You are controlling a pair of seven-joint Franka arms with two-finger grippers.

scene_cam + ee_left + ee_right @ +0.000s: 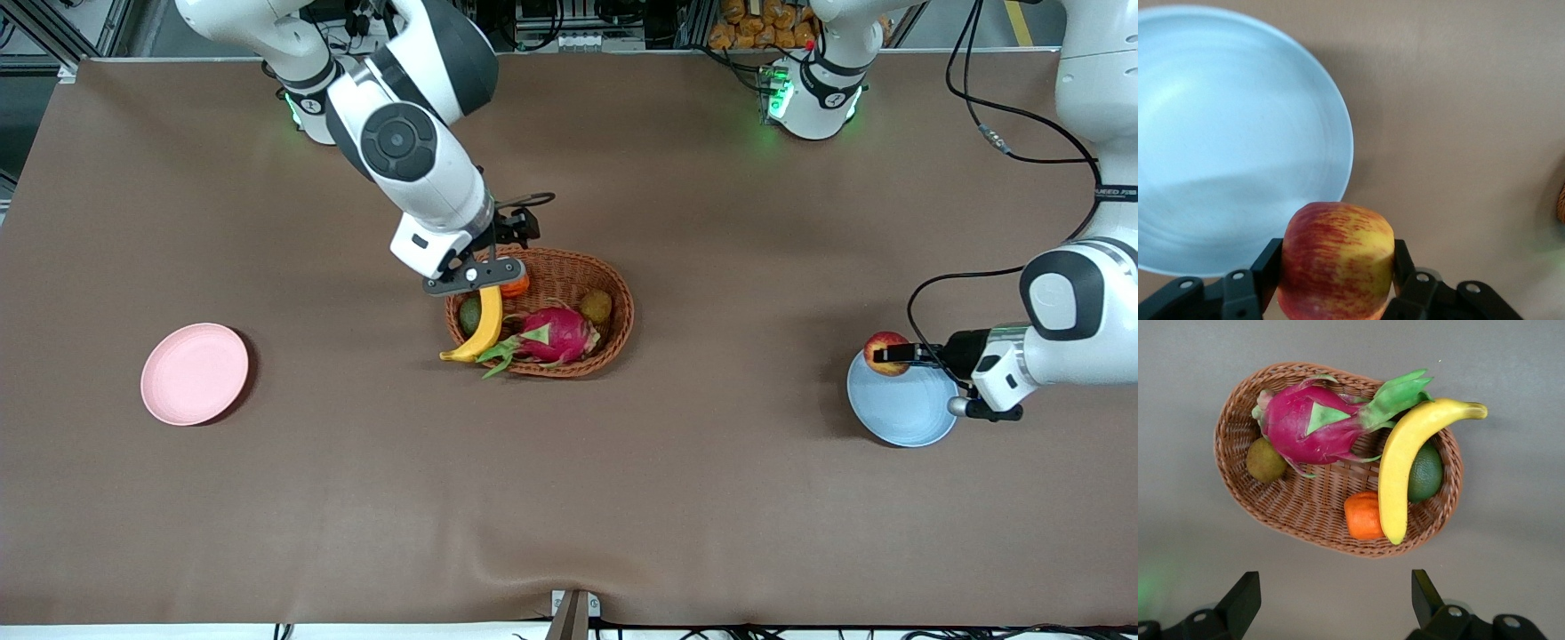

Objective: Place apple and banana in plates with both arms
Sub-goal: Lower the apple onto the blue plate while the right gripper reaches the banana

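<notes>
The red and yellow apple (885, 345) (1337, 260) is held in the air by my left gripper (892, 354) (1337, 267), which is shut on it over the rim of the light blue plate (902, 409) (1225, 147) at the left arm's end of the table. The yellow banana (481, 329) (1401, 470) lies in the wicker basket (622, 302) (1225, 453), its tip sticking out over the rim. My right gripper (474, 277) (1335, 600) hangs open above the basket's edge nearest the robots, nothing between its fingers. The pale pink plate (196, 373) sits bare toward the right arm's end.
The basket also holds a pink dragon fruit (556, 333) (1308, 427), an orange fruit (1363, 515), a dark green fruit (1428, 473) and a brownish one (597, 305) (1265, 460). Brown cloth covers the table.
</notes>
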